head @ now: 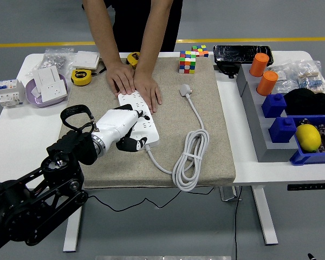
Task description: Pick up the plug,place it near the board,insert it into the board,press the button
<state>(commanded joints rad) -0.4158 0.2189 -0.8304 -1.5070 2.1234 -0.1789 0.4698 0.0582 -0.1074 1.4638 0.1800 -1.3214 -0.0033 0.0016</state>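
Head view looks down on a white table (244, 168) with a beige mat (211, 141) spread across its middle. A white power strip (143, 122) lies on the mat, and a person at the far side presses both hands (135, 84) flat on its far end, likely to keep it from sliding while the robot works on it. The robot's left hand (122, 130) sits over the near end of the strip, fingers curled downward and gripping nothing; the dark fingertips (134, 144) are at the strip's near edge, which looks like a press on the switch, though the hand hides the button itself. The plug (185, 90) seems to be in the strip, behind the hand. The strip's own plug lies loose on the mat well to the right of the person's hands, its white cord (192, 157) running toward the near edge into a coil and back to the strip. So the insertion seems already done, whatever the hand is doing. The right arm is nowhere to be seen. A colourful cube (187, 62) stands at the mat's far edge.
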